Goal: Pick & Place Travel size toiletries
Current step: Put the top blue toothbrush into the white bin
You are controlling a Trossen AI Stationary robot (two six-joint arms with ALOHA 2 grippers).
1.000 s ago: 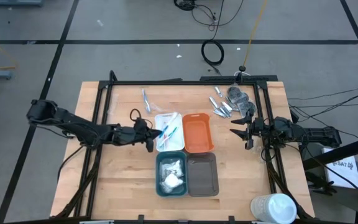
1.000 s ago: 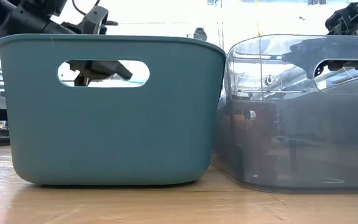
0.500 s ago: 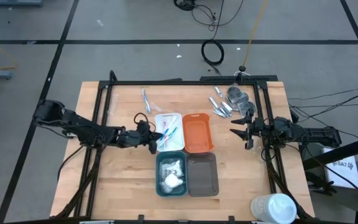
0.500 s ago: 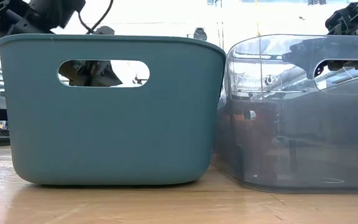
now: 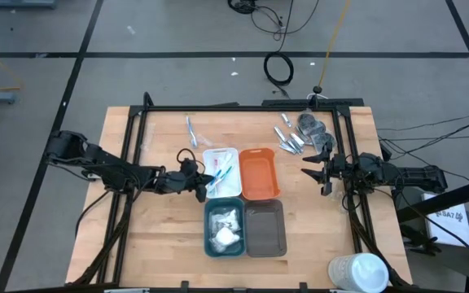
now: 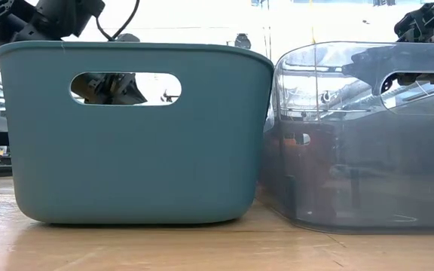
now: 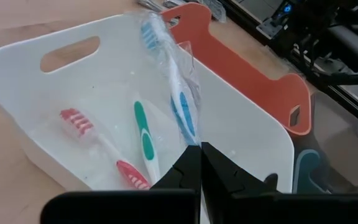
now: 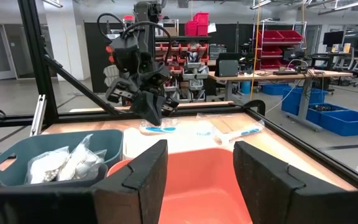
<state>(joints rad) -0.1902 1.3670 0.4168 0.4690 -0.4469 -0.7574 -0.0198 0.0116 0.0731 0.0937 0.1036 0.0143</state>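
Wooden table (image 5: pixel 161 220) on grey floor; trays (image 5: pixel 256 172) mid-table, cup (image 5: pixel 358 270) at five o'clock. Left gripper (image 5: pixel 203 185) clamps a blue stick (image 7: pixel 180 93); right gripper (image 5: pixel 313 177) parted.

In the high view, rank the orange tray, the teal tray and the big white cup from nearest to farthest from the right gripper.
1. The orange plastic tray, toward the table's middle, is nearest the right gripper.
2. The teal plastic tray, front of centre, beyond the grey tray.
3. The big white translucent cup, at the table's front right corner; it is close to the teal tray in distance, so their order is uncertain.
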